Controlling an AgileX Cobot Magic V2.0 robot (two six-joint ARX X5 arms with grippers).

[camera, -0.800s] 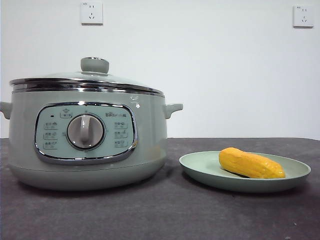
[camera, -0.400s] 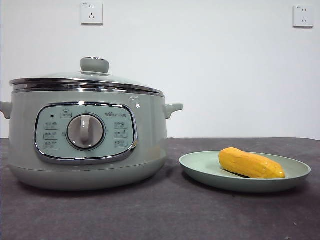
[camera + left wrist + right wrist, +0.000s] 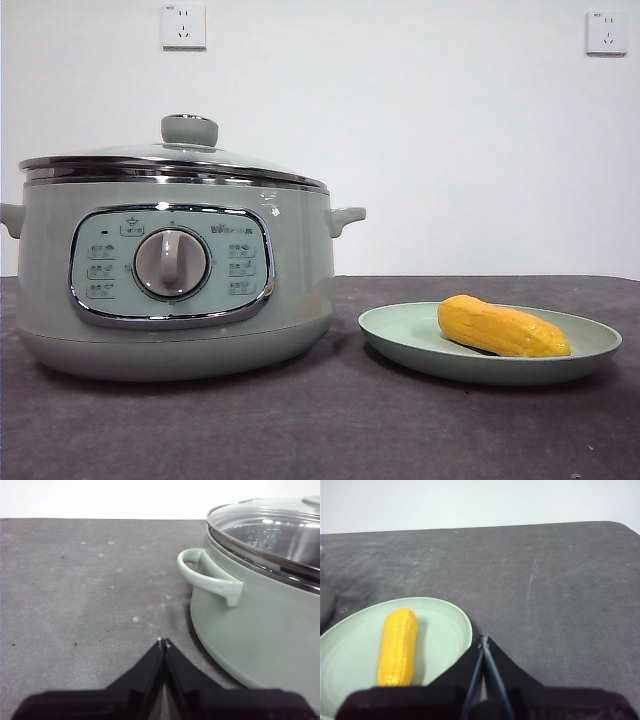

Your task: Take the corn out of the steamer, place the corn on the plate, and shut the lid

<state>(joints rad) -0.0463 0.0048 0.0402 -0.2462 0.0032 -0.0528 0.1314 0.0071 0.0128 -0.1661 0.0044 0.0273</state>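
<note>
The sage-green steamer [image 3: 170,270] stands at the left of the front view with the glass lid [image 3: 170,160] resting on its rim, knob [image 3: 189,129] on top. The corn [image 3: 502,327] lies on the pale green plate [image 3: 400,335] at the right. Neither arm shows in the front view. My left gripper [image 3: 163,642] is shut and empty, low over the table beside the steamer's side handle [image 3: 207,577]; the lid [image 3: 270,530] shows there too. My right gripper [image 3: 484,640] is shut and empty, just off the plate's rim [image 3: 462,622], beside the corn [image 3: 397,647].
The dark grey table [image 3: 340,430] runs under everything, with its far edge against a white wall. Two wall sockets [image 3: 183,25] sit high on the wall. The table's rounded corner [image 3: 620,527] shows in the right wrist view.
</note>
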